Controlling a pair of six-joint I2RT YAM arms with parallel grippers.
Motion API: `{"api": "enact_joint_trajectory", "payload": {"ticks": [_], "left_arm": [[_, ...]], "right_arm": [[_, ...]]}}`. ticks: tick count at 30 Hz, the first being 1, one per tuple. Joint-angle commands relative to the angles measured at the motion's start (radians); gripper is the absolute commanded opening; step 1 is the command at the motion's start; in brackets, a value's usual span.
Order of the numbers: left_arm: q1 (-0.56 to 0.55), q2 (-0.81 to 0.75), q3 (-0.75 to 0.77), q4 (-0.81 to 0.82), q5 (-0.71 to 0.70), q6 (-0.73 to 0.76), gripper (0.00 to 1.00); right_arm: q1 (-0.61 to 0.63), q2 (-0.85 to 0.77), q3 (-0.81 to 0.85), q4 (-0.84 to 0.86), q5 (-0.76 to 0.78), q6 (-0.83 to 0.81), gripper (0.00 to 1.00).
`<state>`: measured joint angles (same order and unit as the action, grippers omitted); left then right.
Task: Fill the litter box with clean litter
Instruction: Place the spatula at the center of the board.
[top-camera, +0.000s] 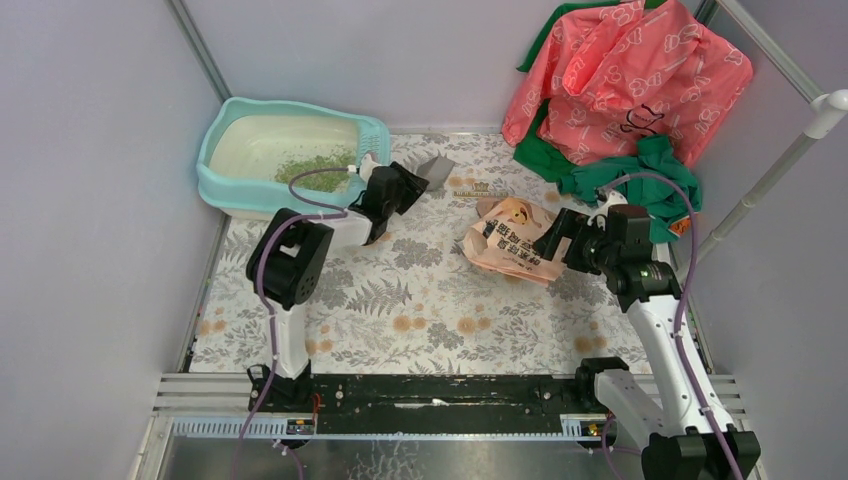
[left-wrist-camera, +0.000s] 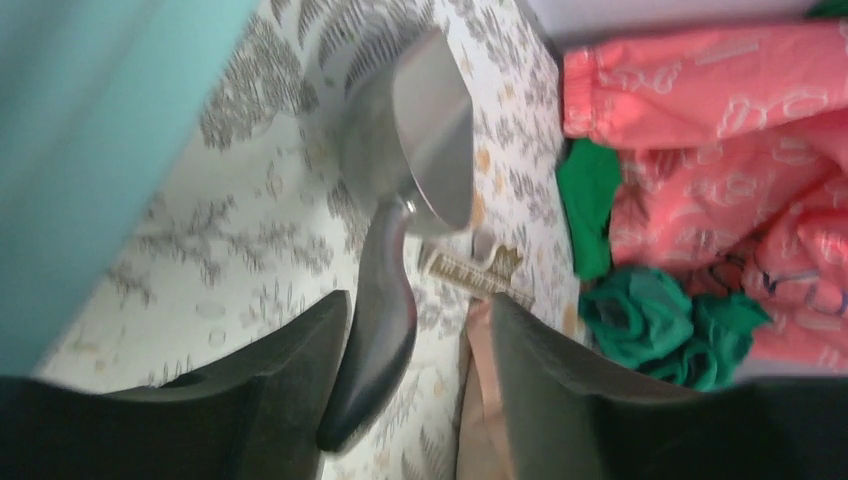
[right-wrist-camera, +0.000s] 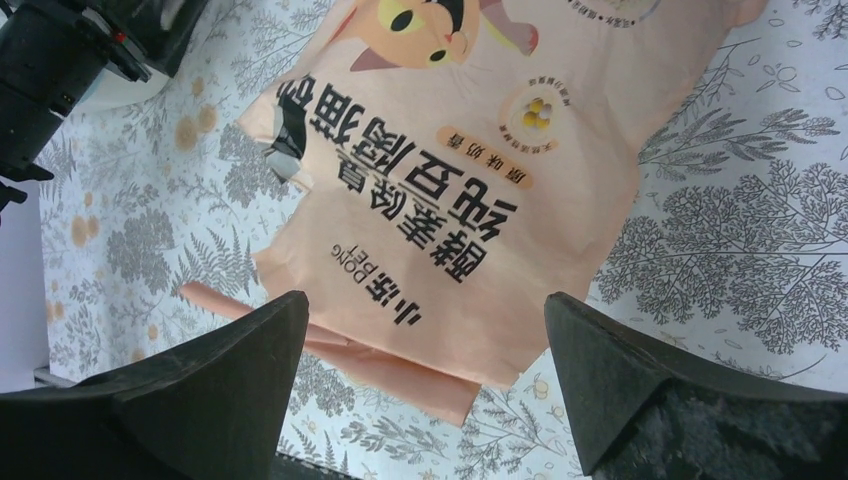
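Grey scoop (left-wrist-camera: 405, 185) on floral bench (top-camera: 400, 300), handle between tips of left claw (left-wrist-camera: 418, 298). Pink-orange printed bag (right-wrist-camera: 450, 190) flat beneath right claw (right-wrist-camera: 425, 297). Pink and green cloths (top-camera: 620, 70) heaped beyond right claw.

The grey scoop's (left-wrist-camera: 405, 170) handle lay between the parted fingers of the left gripper (left-wrist-camera: 418, 305), with a free gap on its right-finger side. Just left of that gripper, the litter box (left-wrist-camera: 80, 130) wall closed off sideways passage. Ahead of it, past the scoop's bowl, patterned worktop (top-camera: 400, 300) lay bare. The right gripper (right-wrist-camera: 425, 330) hung wide open above the printed bag (right-wrist-camera: 450, 180), which filled the room below and ahead of it. Beyond the bag a heap of red and green cloth (top-camera: 620, 90) crowded the corner, and a white pole (top-camera: 780, 170) slanted to that gripper's right. Behind both grippers the worktop was open.
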<state>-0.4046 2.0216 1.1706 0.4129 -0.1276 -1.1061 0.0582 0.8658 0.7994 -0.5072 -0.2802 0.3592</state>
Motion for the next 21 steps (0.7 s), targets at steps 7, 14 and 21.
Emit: {"api": "enact_joint_trajectory", "payload": {"ticks": [7,14,21], "left_arm": [[-0.06,-0.378,-0.205,0.078,0.143,0.073,0.85],[-0.197,-0.641,-0.234,-0.272,0.194,0.173,0.99],[-0.282,-0.907,-0.436,-0.386,0.143,0.116,0.99]], "right_arm": [[0.088,-0.057,0.183,-0.126,0.035,-0.03,0.95],[0.169,-0.031,0.208,-0.216,0.059,-0.11,0.93],[0.246,0.006,0.223,-0.278,0.145,-0.124,0.92]]}}
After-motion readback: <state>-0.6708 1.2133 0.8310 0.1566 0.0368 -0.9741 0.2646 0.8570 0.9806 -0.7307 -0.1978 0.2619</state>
